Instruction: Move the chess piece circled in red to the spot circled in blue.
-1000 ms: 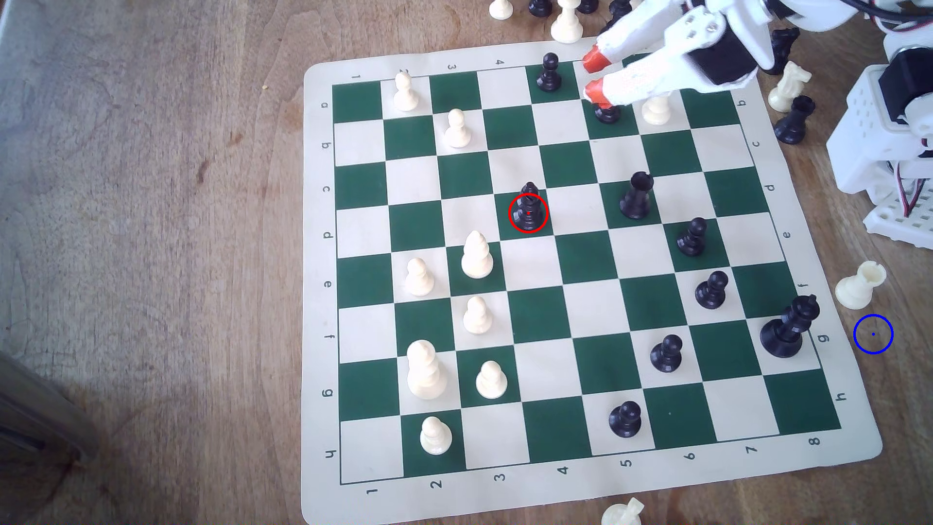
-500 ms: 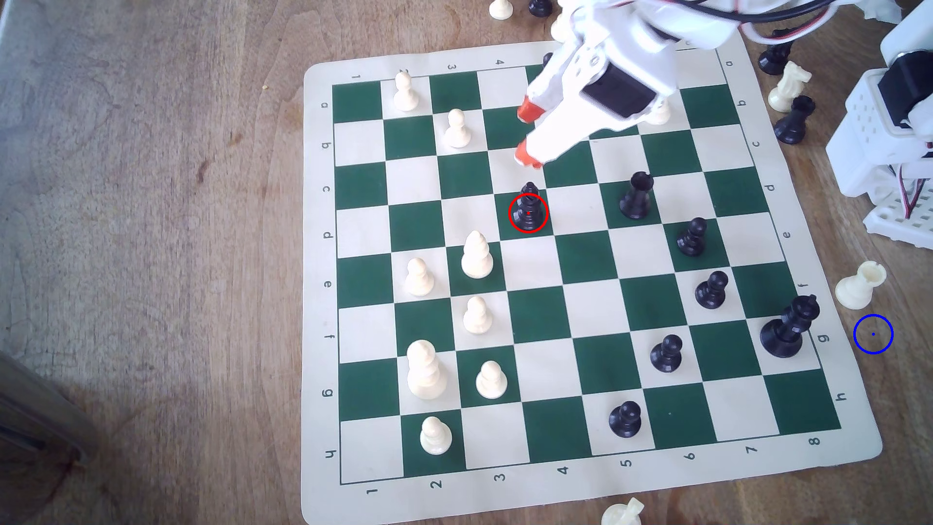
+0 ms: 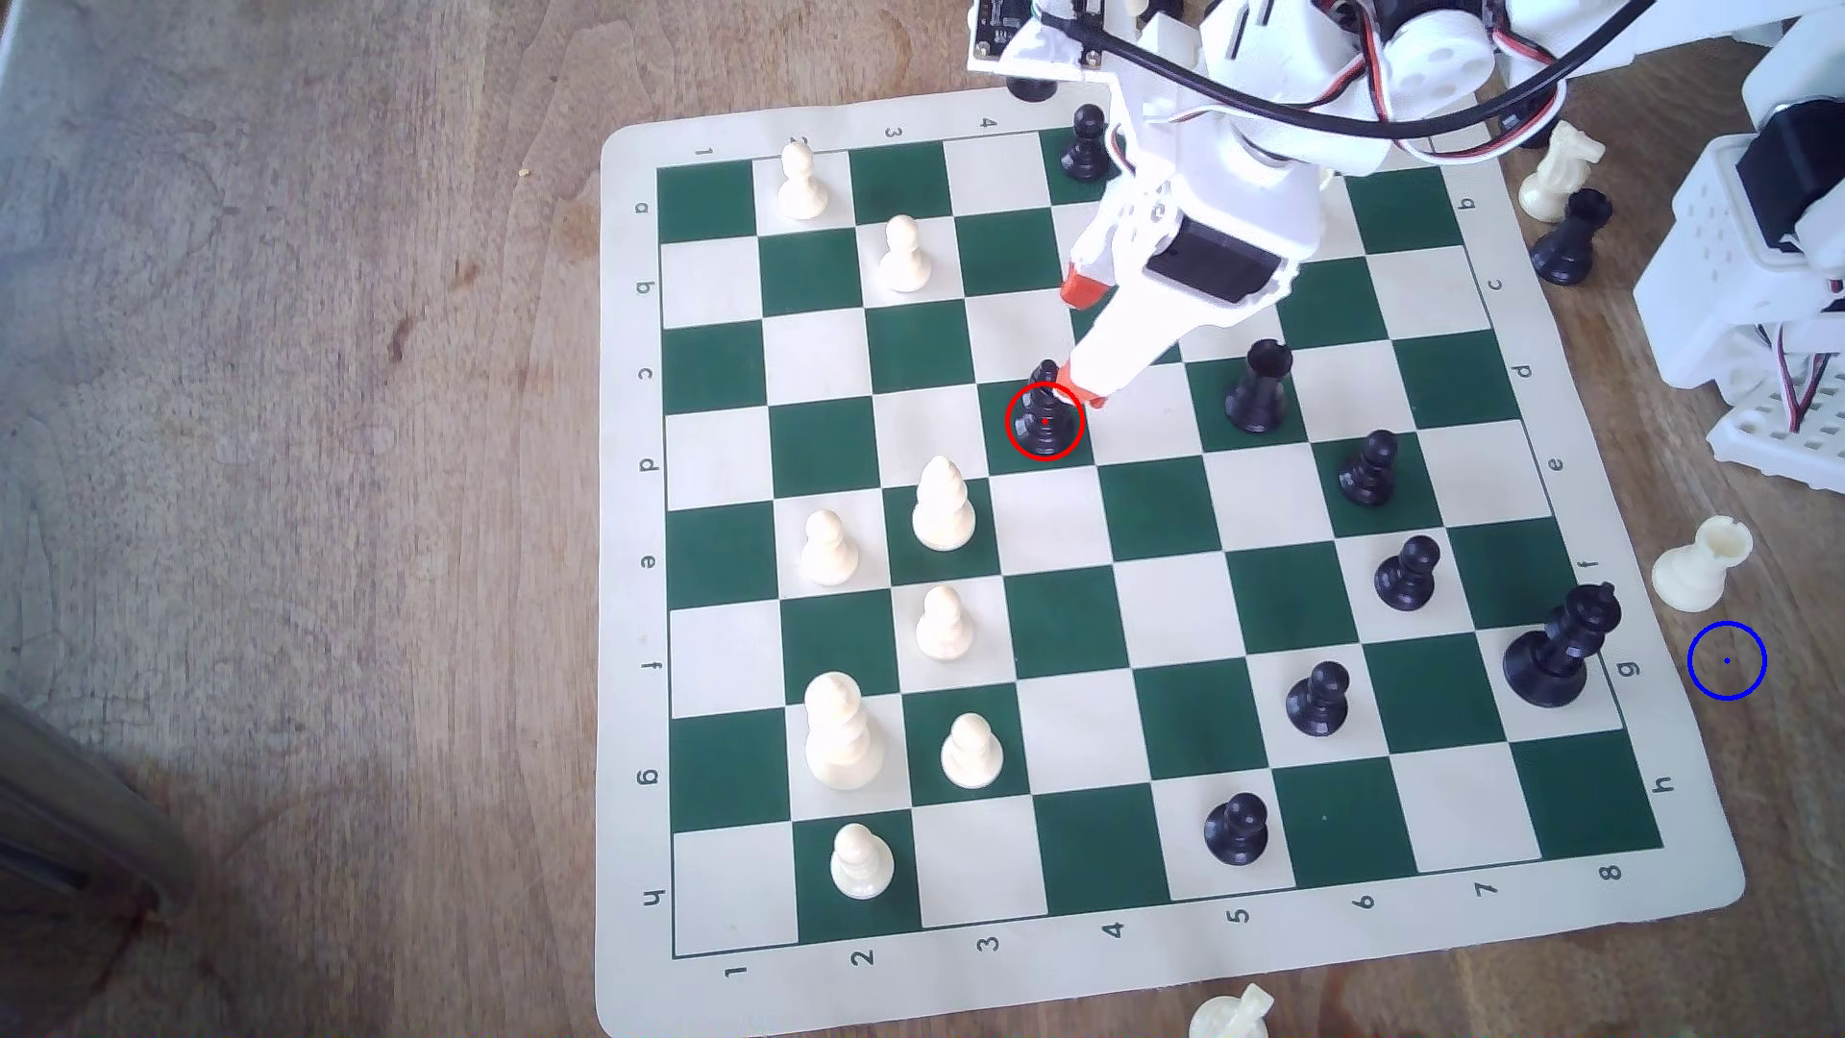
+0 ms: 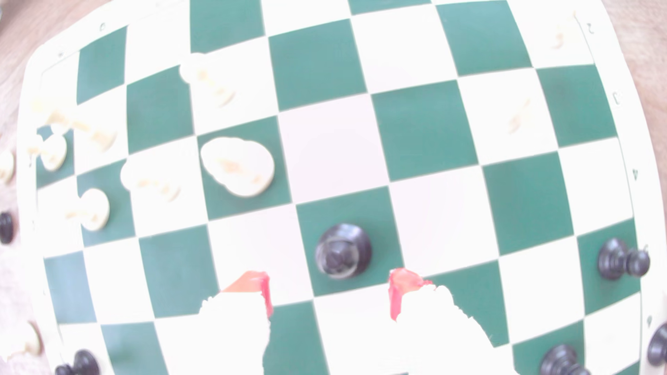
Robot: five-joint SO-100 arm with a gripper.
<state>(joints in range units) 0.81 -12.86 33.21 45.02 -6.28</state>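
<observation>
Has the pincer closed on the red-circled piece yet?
No, in the wrist view the pincer is open, its red-tipped fingers short of the black bishop.

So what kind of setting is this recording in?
Most likely a hobby or lab tabletop rig for robot chess. A roll-up green and cream chess mat lies on a worn wooden table, and a white 3D-printed arm with an open, red-tipped gripper reaches over it, wiring exposed.

One chessboard (image 3: 639,559) carries eight white pieces (image 3: 941,504) and eight black pieces (image 3: 1238,828) in sight. Off it, three more white pieces (image 3: 1697,564), lower and upper right. One red ring (image 3: 1010,436), one blue ring (image 3: 1691,671).
</observation>
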